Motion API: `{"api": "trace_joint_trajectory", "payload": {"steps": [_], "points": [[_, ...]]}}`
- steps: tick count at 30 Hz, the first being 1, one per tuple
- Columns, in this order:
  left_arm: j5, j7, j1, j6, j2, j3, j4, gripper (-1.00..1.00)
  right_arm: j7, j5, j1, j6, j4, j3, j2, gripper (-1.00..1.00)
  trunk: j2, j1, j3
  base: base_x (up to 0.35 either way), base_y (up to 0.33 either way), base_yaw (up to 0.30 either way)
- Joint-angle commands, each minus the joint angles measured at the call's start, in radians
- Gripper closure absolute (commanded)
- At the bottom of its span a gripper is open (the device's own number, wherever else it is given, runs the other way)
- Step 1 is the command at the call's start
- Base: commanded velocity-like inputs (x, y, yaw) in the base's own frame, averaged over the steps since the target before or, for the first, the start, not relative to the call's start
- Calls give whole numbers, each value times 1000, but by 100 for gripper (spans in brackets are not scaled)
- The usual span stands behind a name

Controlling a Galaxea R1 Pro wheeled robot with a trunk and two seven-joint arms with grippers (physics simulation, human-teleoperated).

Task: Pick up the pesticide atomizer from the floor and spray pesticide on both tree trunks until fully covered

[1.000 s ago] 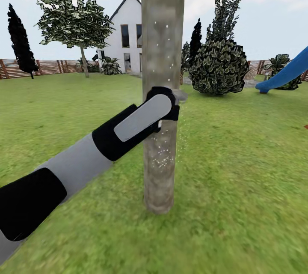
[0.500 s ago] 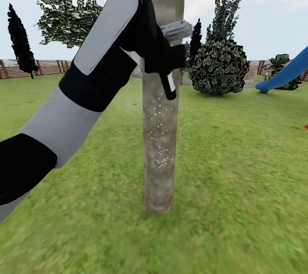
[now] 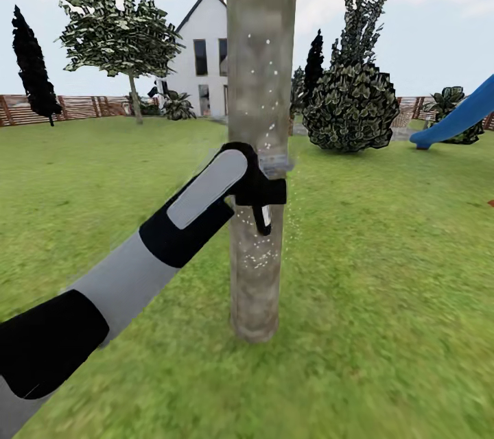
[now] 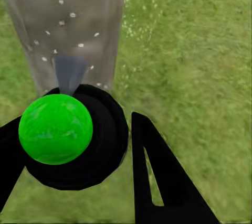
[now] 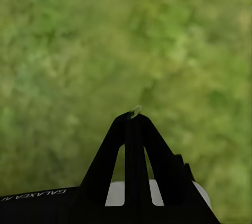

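here the left gripper [image 3: 264, 195] is held up against the tree trunk [image 3: 259, 82], clamped around the pesticide atomizer [image 4: 73, 142]. in the left wrist view the bottle sits between the black fingers [image 4: 157, 182], its round green top facing the camera and its grey nozzle pointing at the bark. white specks of pesticide [image 3: 257, 257] dot the trunk above and below the gripper, with a thicker cluster low down, and a few drift over the grass [image 3: 384, 288] just beside the trunk.

the step in hand looks like spraying this first tree. coverage seems partial: the specks are scattered, and the base of the trunk and the band at the top of the head view appear bare.

the right gripper [image 5: 135, 121] hangs over blurred grass with its fingers pressed together and nothing between them.

the next move probably calls for sweeping the nozzle up and down while keeping it aimed square at the bark, then working round to the sides that cannot be seen from here. the second tree would come after, so the base will need to drive on across the lawn.
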Motion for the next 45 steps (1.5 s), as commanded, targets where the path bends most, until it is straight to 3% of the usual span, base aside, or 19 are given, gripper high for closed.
{"api": "trace_joint_trajectory", "payload": {"steps": [1, 4, 8, 12, 16, 18, 20, 23, 25, 37, 41, 45], "points": [[-20, 10, 37, 12, 0, -17, 0, 100, -10, -10, 0, 1, -2, 3, -1, 100, -1, 0, -1, 0, 0, 0], [-55, -4, 121, 12, 1, -57, -1, 100, -10, -10, 9, 1, -2, 4, -1, 100, -1, 0, -1, 0, 0, 0], [-96, -52, 212, 12, 3, -150, 2, 100, -10, -10, 14, 1, -2, 4, -1, 100, -1, 0, -1, 0, 0, 0], [-110, -93, 307, 12, 6, -163, 3, 100, -9, -10, 14, 1, -2, 3, -1, 100, -1, 0, -1, 0, 0, 0], [-117, -104, 342, 7, 27, -163, 4, 100, -7, -10, 14, 0, -2, 3, -1, 100, -1, 0, -1, 0, 0, 0], [-150, -127, 361, -2, 53, -163, 5, 100, -6, -10, 14, 0, -1, 1, -2, 100, -1, 0, -1, -28, 60, -91], [-191, -164, 382, -4, 61, -163, 11, 100, -5, -10, 14, 0, -1, 0, -3, 100, -1, 0, 0, -100, 206, -183], [-246, -185, 404, -5, 64, -163, 14, 100, -4, -9, 14, 0, -1, 0, -5, 100, -1, 0, 0, -145, 272, -154], [-257, -188, 409, -5, 64, -163, 15, 100, -4, -8, 14, 0, -1, -1, -5, 100, -1, 0, 0, -104, 315, -35], [-262, -202, 411, -6, 63, -163, 12, 100, -3, -10, 14, -2, 6, -5, -7, 100, -1, 0, 4, -9, 346, -192], [-262, -202, 412, -6, 63, -163, 8, 100, -5, -9, 14, -97, 36, -8, -10, 100, -1, 0, 4, 0, 349, -219], [-262, -202, 411, -6, 63, -163, 5, 100, -5, -10, 14, -105, 51, -13, -15, 100, -1, 0, 4, 0, 349, -205]]}}
